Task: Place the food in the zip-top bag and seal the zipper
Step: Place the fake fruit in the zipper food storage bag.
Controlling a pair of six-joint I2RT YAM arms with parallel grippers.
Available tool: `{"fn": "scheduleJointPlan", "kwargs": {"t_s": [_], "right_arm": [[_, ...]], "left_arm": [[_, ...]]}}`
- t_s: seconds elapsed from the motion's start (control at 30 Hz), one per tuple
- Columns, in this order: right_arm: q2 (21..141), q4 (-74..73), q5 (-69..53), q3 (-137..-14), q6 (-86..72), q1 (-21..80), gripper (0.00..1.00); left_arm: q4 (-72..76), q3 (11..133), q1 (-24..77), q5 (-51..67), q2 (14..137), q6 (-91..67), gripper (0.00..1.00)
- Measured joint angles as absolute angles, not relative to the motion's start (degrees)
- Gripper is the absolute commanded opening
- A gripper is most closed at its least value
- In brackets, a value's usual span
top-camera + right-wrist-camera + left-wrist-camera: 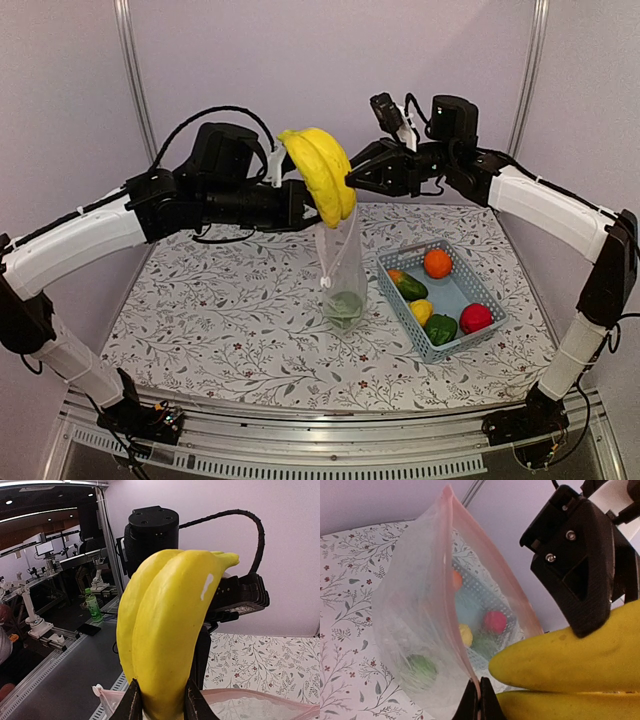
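The zip-top bag [342,255] is held hanging upright, its mouth edge pinched in the closed left gripper [306,207]. Above the bag's mouth, the banana [322,175] is clamped by the right gripper [350,182]. Right of the bag, other toy produce [437,263] is kept in a blue basket [455,292].

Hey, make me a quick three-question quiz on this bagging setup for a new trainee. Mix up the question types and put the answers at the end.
1. True or false: the right hand holds the banana above the zip-top bag.
2. What pinches the bag's mouth edge? A: the left hand. B: the right hand. C: nothing.
3. How many food pieces lie in the basket?

Key
1. True.
2. A.
3. Five: orange, green-orange piece, lemon, green pepper, apple.
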State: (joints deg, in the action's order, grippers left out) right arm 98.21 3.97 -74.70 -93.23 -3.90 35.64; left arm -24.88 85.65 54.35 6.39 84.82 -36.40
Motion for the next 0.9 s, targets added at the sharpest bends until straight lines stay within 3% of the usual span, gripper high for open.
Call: {"fn": "scheduleJointPlan", "kwargs": {"t_s": [0.2,0.3,0.53,0.9], "right_arm": [[98.0,3.7,-75.4,-90.6,0.6,35.6,0.12],[97.6,2.6,-75.5,-89.5,3.7,35.6,0.29],[96.8,-1.6,-75.3,-87.7,7.0,34.7,0.52],[93.8,-10.3,-70.8,-87.4,11.5,32.9,0.55]], "left_arm": [[-27.1,85.8,53.7,7.2,84.4,-36.2,0.0],[-28.0,85.5,53.6,7.4,84.2,-36.4,0.0],[-27.6,82.7,52.4,7.1,82.1,-36.9,0.0],[-26.6,80.4,49.5,6.8,81.3,-37.5,0.0]]}}
